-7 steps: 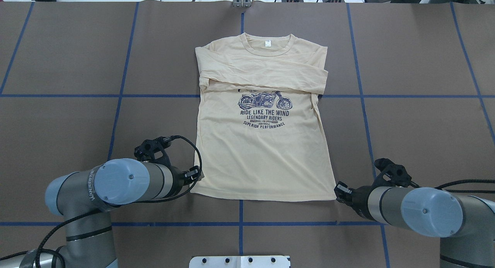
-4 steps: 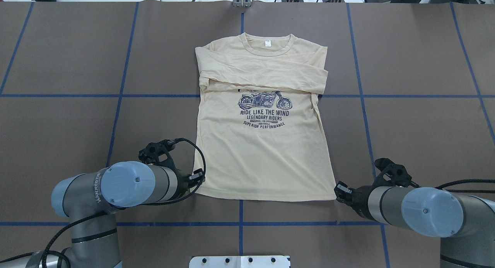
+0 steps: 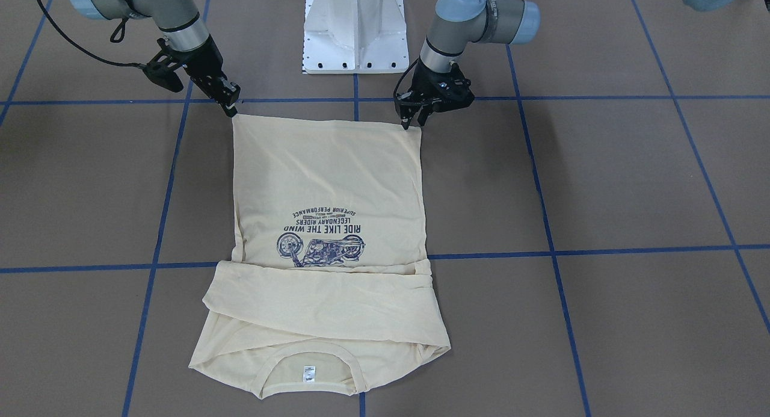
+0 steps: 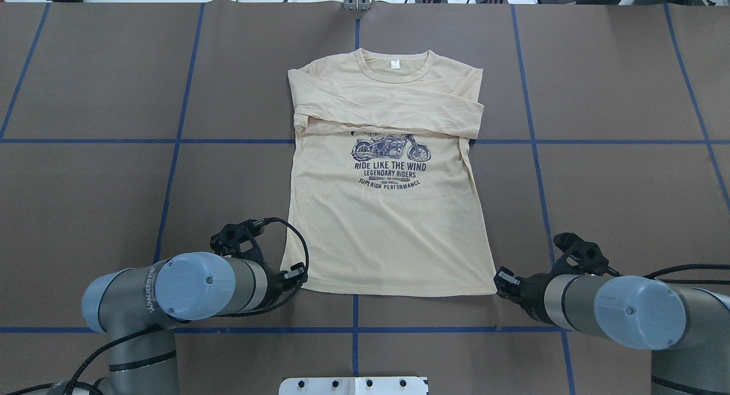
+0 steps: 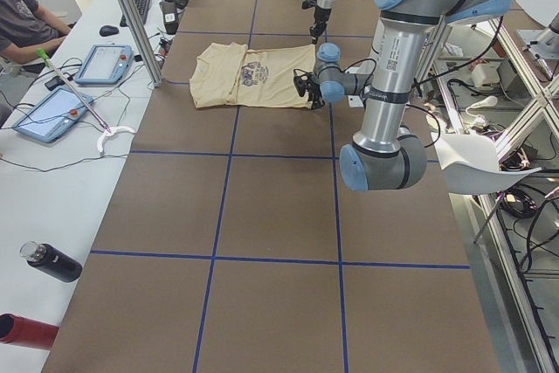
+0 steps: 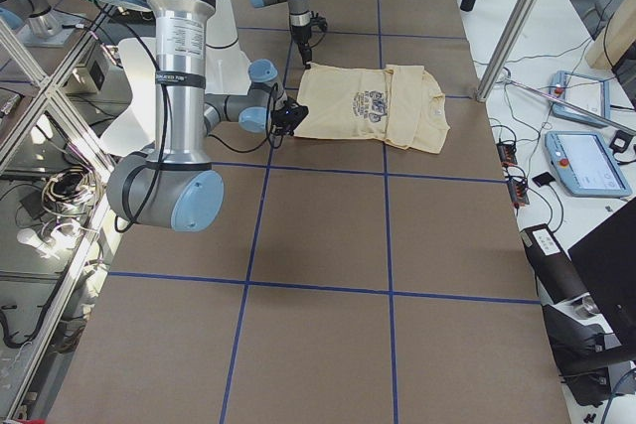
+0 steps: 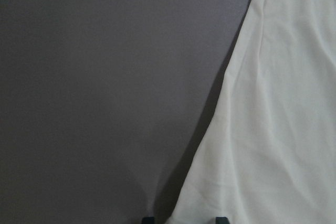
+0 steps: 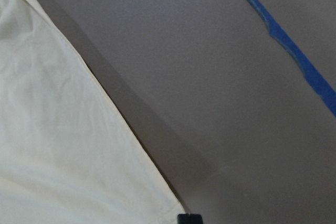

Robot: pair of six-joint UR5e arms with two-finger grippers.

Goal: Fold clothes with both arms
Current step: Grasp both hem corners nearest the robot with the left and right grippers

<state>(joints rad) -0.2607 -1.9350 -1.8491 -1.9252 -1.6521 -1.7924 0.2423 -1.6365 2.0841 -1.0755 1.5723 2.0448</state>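
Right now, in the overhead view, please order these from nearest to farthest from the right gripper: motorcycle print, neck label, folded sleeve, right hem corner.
From the right gripper, all on the T-shirt:
1. Right hem corner, at the gripper's tips.
2. Motorcycle print, mid-chest.
3. Folded sleeve, lying across just beyond the print.
4. Neck label, inside the collar at the far end.

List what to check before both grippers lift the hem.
1. Left gripper open, astride its corner of the hem: ok.
2. Right gripper at the other corner, tips together; cloth pinched: cannot tell.
3. Sleeves folded across the chest: ok.
4. Shirt lying flat, hem straight: ok.
5. Both corners gripped: not ok, the left jaws are open.
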